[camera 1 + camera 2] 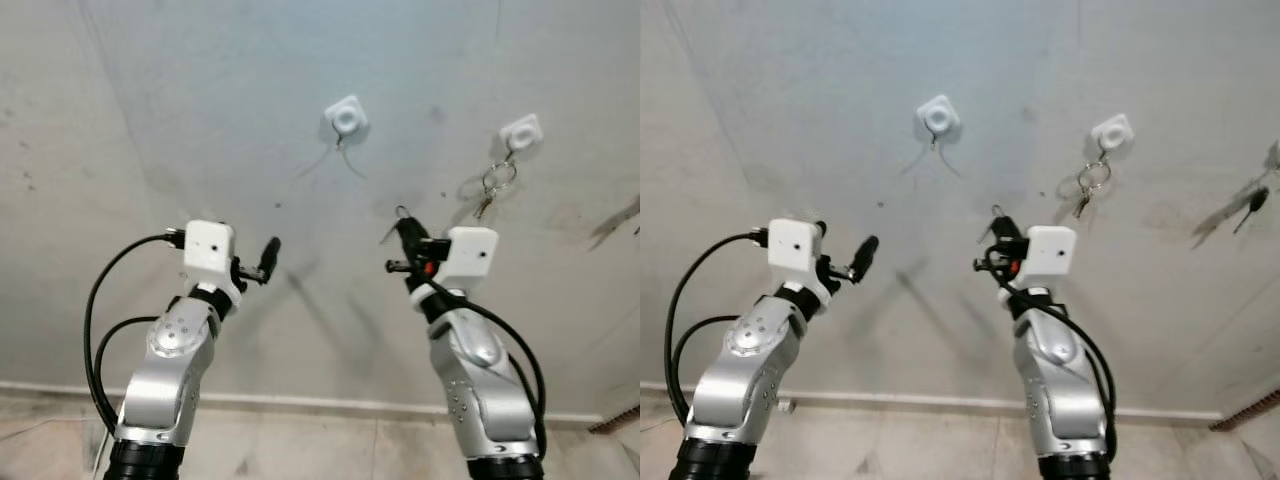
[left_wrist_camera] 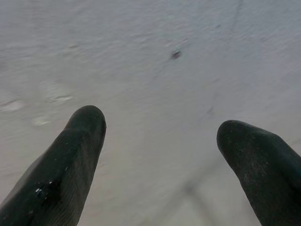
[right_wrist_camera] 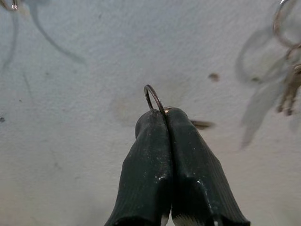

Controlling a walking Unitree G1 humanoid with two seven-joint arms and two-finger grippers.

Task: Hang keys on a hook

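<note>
Right pincer (image 3: 164,113) pinches key ring (image 3: 151,96), seemingly below empty hook (image 1: 346,118)

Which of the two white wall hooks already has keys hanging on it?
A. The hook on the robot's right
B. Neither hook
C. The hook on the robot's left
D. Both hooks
A: a bunch of keys hangs from the right hook, while the left hook is bare; the right gripper is shut on a key ring below them.

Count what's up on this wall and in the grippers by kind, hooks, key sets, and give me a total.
White wall hooks: 2, the middle hook bare, the right hook loaded.
Key sets: 3, hanging keys, a black-headed key at the far right and a key ring pinched in the right gripper.
Total: 5.
</note>
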